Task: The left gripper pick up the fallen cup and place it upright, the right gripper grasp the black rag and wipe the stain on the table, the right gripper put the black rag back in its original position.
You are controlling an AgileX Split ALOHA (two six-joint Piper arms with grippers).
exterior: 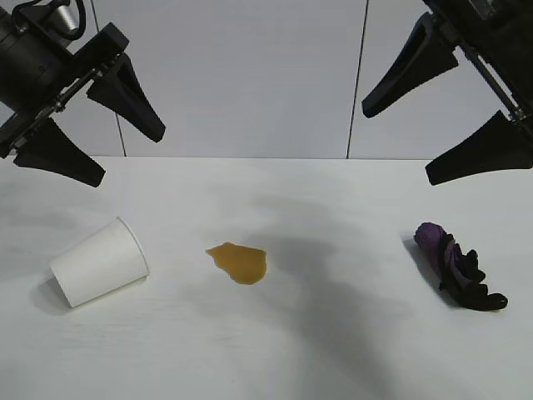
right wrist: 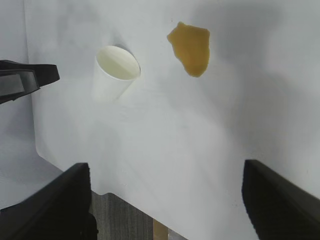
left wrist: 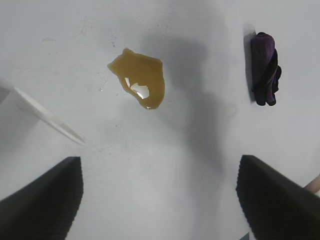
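Cup [exterior: 98,262] is down on its side at the table's [exterior: 275,350] left, mouth facing the amber stain [exterior: 238,262] mid-table, clear gap between them. I see the black rag [exterior: 458,267], purple end toward the back, bunched on the right side, well apart from the stain. Left gripper [exterior: 92,137] hangs above the cup, fingers spread wide, gripping nothing. Right gripper [exterior: 437,137] hangs above the rag, also spread wide and empty. My left wrist view catches the cup's edge [left wrist: 45,117], stain [left wrist: 140,82] and rag [left wrist: 264,67]; right wrist view shows cup [right wrist: 114,72] and stain [right wrist: 191,47].
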